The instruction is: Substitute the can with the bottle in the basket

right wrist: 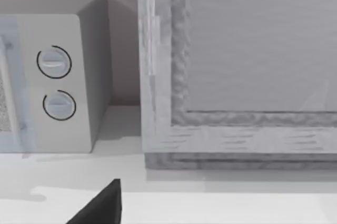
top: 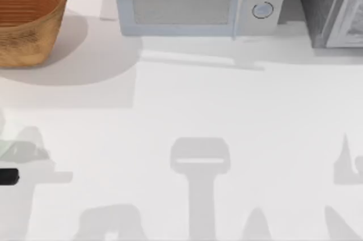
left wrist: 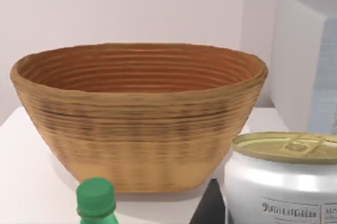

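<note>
The wicker basket stands at the table's far left corner, and its inside looks empty in the left wrist view. In that view the white can with its gold-olive top sits very close to the camera. The bottle's green cap rises in front of the basket wall. A dark part of my left gripper shows right beside the can, and whether it holds the can I cannot tell. A black piece of the left gripper pokes in at the table's left edge. My right gripper hangs near the far right.
A white microwave with two knobs stands at the back middle. Beside it, at the back right, is a grey cabinet. The white table stretches between them and the front edge, crossed by arm shadows.
</note>
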Controlling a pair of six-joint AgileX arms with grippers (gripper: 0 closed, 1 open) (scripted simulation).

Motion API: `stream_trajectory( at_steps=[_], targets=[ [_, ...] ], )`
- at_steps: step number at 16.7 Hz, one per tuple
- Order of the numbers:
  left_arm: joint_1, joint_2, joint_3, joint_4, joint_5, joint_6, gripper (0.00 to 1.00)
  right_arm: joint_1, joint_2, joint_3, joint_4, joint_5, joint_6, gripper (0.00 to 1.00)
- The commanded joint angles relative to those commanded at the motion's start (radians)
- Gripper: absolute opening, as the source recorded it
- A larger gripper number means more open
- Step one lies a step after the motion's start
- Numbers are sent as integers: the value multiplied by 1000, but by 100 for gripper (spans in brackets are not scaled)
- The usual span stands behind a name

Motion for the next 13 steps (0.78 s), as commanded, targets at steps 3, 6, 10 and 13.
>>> stream_trajectory(
  at_steps=[3, 6, 10, 13],
  targets=[
    [-12, 86, 57, 75, 40, -4, 0, 0, 0, 0, 0, 0, 0, 100],
    [-32, 228, 145, 181, 109, -8, 0, 0, 0, 0, 0, 0, 0, 100],
    [-61, 438, 266, 323, 212, -14, 0, 0, 0, 0, 0, 0, 0, 100],
    [-81, 588, 350, 419, 286, -18, 0, 0, 0, 0, 0, 0, 0, 100]
  ],
)
